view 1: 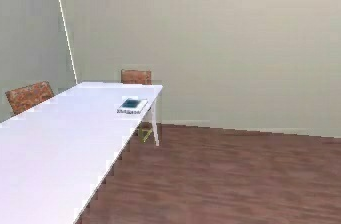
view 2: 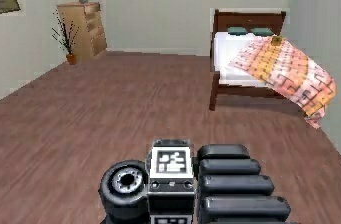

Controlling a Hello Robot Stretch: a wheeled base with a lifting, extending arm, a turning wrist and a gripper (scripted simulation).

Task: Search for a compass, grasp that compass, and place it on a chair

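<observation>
A long white table [view 1: 68, 140] runs up the forward view's left. On its far part lies a small flat square thing [view 1: 130, 105] with a pale rim and a dark teal face; I cannot tell whether it is the compass. One brown chair [view 1: 29, 96] stands at the table's left side, and another chair [view 1: 136, 76] at its far end. At the arm side view's bottom edge the arm's dark blocks [view 2: 236, 188] sit drawn in beside a white marker square [view 2: 170, 163]. Left of it is the gripper's round dark body [view 2: 128, 188]. Its far end is hidden, so I cannot tell whether it holds anything.
Brown wood floor [view 1: 248, 175] lies right of the table up to a plain pale wall. In the arm side view a bed [view 2: 263, 55] with an orange patterned blanket stands at the back right. A wooden dresser [view 2: 83, 28] and a potted plant [view 2: 68, 40] stand back left.
</observation>
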